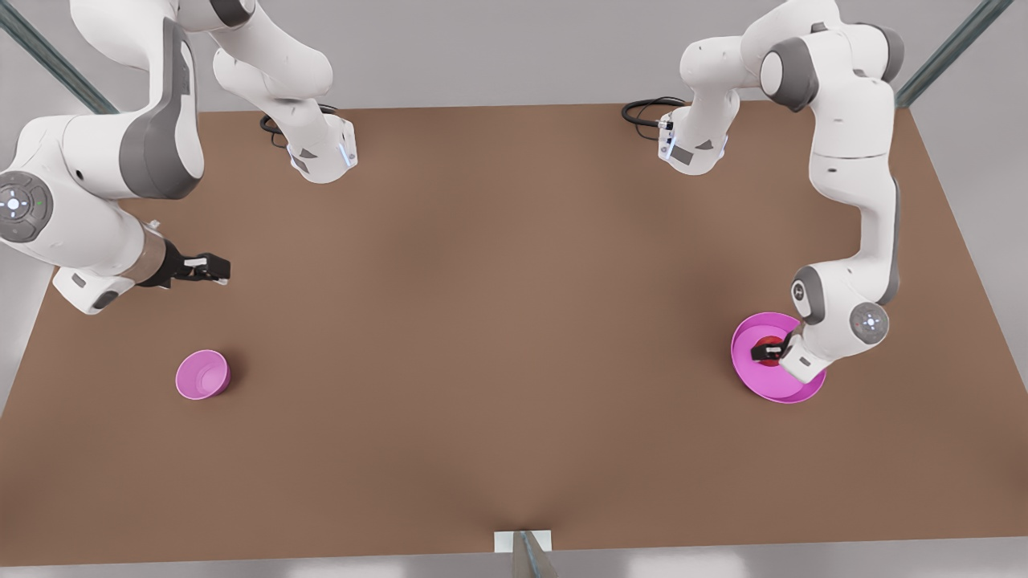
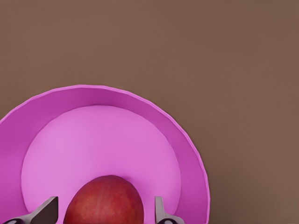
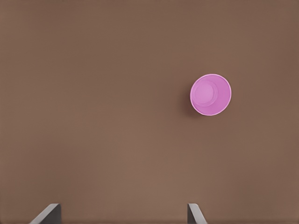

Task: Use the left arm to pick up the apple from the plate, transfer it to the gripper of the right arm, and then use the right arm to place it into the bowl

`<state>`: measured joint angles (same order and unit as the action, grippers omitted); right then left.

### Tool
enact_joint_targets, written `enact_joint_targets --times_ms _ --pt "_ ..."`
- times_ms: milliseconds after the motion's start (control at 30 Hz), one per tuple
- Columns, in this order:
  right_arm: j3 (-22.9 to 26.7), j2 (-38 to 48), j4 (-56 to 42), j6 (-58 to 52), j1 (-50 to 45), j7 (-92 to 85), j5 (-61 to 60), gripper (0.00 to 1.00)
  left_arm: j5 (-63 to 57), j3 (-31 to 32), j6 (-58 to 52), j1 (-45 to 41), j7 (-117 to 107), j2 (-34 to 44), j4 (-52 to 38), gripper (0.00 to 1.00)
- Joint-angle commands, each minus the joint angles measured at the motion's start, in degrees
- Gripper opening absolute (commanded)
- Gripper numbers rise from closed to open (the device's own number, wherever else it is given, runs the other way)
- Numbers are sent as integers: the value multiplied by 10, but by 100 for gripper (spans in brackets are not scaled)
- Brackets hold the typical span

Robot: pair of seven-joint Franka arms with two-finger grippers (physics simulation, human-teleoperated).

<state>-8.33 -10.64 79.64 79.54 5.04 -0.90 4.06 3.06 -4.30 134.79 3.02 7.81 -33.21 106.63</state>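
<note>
- brown tabletop (image 1: pixel 498 337) spreads wide under both arms, with grey walls behind it.
- using the plate (image 1: pixel 751 381) as landmark: it sits on the table toward the front view's right, wide and magenta-pink.
- the apple (image 1: pixel 773 352) rests on the plate, near its middle, red and round.
- the left arm (image 1: pixel 851 201) reaches down over the plate; the left gripper (image 1: pixel 767 352) is lowered around the apple.
- in the left wrist view the fingers (image 2: pixel 44 212) stand spread on either side of the apple (image 2: pixel 103 200), with a gap on each side, so the claw is released, not yet clenched.
- the bowl (image 1: pixel 202 374) stands far from the plate, toward the front view's left, upright and empty.
- the right arm (image 1: pixel 96 193) waits well away from the plate; the right gripper (image 1: pixel 215 267) hangs above the table near the bowl, its fingers (image 3: pixel 49 213) spread apart and holding nothing.
</note>
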Motion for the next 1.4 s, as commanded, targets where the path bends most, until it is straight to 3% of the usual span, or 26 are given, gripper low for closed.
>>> enact_joint_targets --times_ms 0,467,500,567,733,1067,1133,1167,1200,1300,1367 --pt "0 0 0 3 0 -1 0 100 -1 0 28 0 29 -2 4 100" --pt "0 -6 0 4 0 -1 -2 100 0 -5 14 1 27 -14 26 100" --pt "0 -6 0 4 0 -1 -2 100 0 -5 14 1 27 -14 26 98" --pt "0 -6 0 4 0 -1 -2 100 0 -5 13 1 27 -14 25 83" --pt "0 -7 0 4 0 -1 -2 100 4 -5 5 1 26 -13 25 71" --pt "0 -9 -3 6 0 -1 -2 100 41 -4 -50 -6 22 36 22 71" --pt "-1 -45 -25 16 5 -59 -36 100 73 -3 -76 -26 22 79 16 67" --pt "-5 -103 -74 16 5 -172 -75 100 141 -3 -109 -35 22 79 -7 68" --pt "-7 -169 -127 16 5 -264 -155 100 196 25 -149 -34 20 76 -33 68" --pt "-16 -236 -135 17 5 -331 -310 100 235 92 -253 -60 -82 44 -155 68" --pt "-37 -266 -163 68 7 -463 -321 100 252 211 -253 -61 -205 -4 -225 68"
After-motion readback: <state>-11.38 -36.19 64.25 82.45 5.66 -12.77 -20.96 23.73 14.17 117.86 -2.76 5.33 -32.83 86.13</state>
